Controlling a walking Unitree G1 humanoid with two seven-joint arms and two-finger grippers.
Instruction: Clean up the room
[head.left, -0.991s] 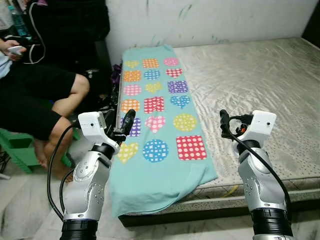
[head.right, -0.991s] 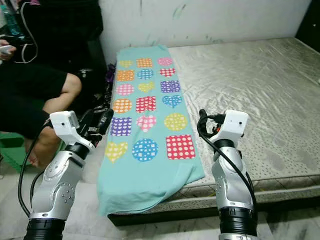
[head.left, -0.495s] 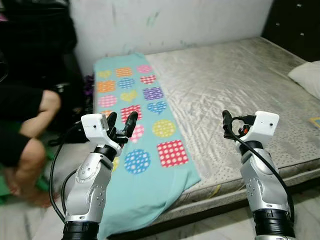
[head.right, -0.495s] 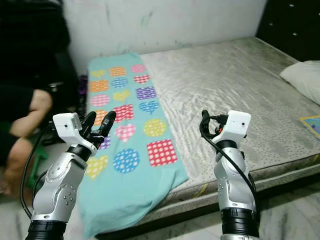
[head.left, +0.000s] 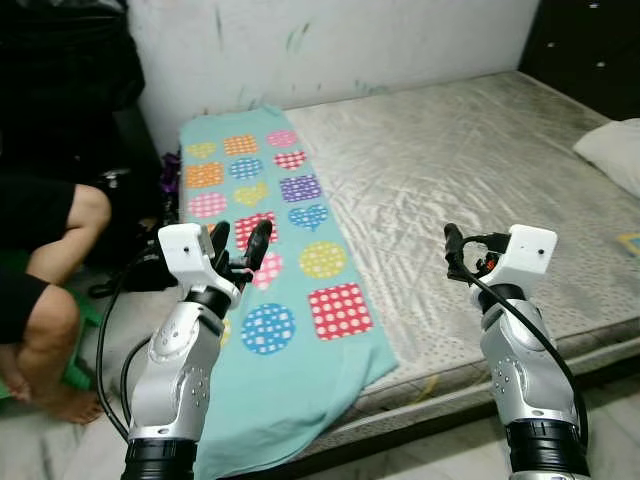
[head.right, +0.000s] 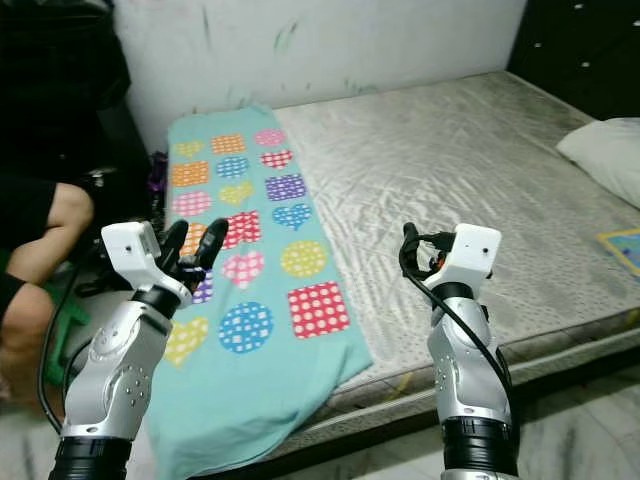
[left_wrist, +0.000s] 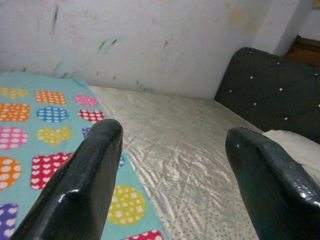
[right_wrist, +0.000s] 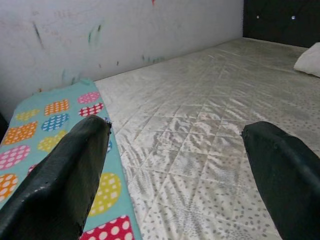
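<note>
A teal blanket (head.left: 262, 250) printed with coloured hearts and dotted circles lies along the left strip of a silver-grey mattress (head.left: 470, 170), and its near end hangs over the front edge. My left gripper (head.left: 240, 243) is held up open over the blanket's left side, with nothing between its fingers (left_wrist: 90, 175). Over the mattress's front part, right of the blanket, my right gripper (right_wrist: 180, 130) is also raised, open and empty. A white pillow (head.left: 612, 155) lies at the far right of the bed.
A person sits at the left with bare legs (head.left: 45, 250) beside the bed, on a green stool (head.left: 82, 322). A dark padded headboard (head.left: 590, 40) stands at the right. A blue and yellow flat item (head.right: 622, 248) lies at the bed's right edge. A marked white wall (head.left: 330, 40) runs behind.
The camera has swung to the right, so the bed shifted left in view and the pillow and headboard came in. Both arms keep the same raised pose.
</note>
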